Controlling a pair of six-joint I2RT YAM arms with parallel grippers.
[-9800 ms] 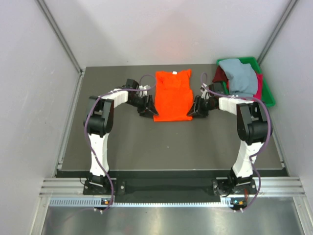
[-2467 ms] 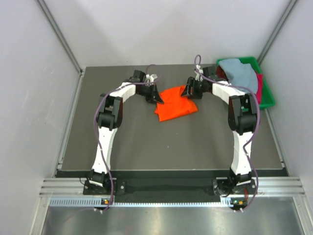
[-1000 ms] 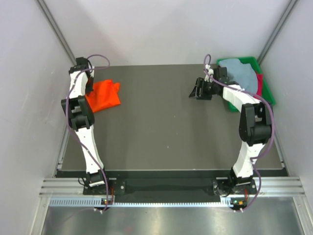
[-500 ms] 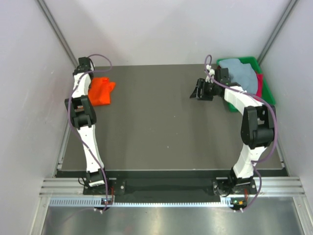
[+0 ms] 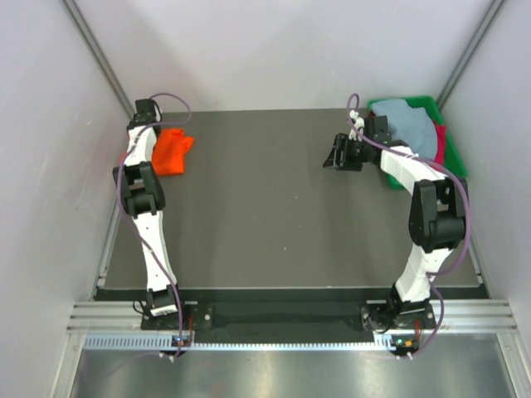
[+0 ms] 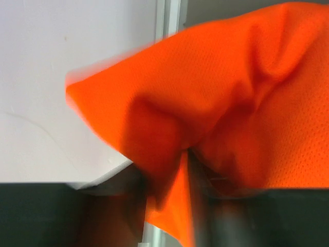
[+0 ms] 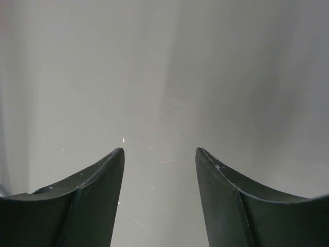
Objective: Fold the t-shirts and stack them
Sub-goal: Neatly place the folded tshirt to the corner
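The bright orange t-shirt (image 5: 174, 153) lies bunched at the table's far left, against the side wall. My left gripper (image 5: 156, 139) is at its left edge. In the left wrist view the orange t-shirt (image 6: 231, 92) fills the frame and a fold of it hangs in the narrow gap of the left gripper (image 6: 167, 175); blur hides whether the fingers still pinch it. My right gripper (image 5: 333, 155) stands open over bare table, and nothing lies between its fingers in the wrist view (image 7: 159, 152). A pale grey-blue t-shirt (image 5: 411, 128) lies on a crimson one (image 5: 440, 141) in the tray.
The green plastic tray (image 5: 455, 170) stands at the back right corner. The dark table (image 5: 265, 199) is walled by white panels on the left, back and right. A metal rail (image 6: 167, 15) runs beside the orange cloth.
The left arm has drawn the orange t-shirt a little further towards the back left corner, and it is more bunched. The right arm has risen and moved a little.
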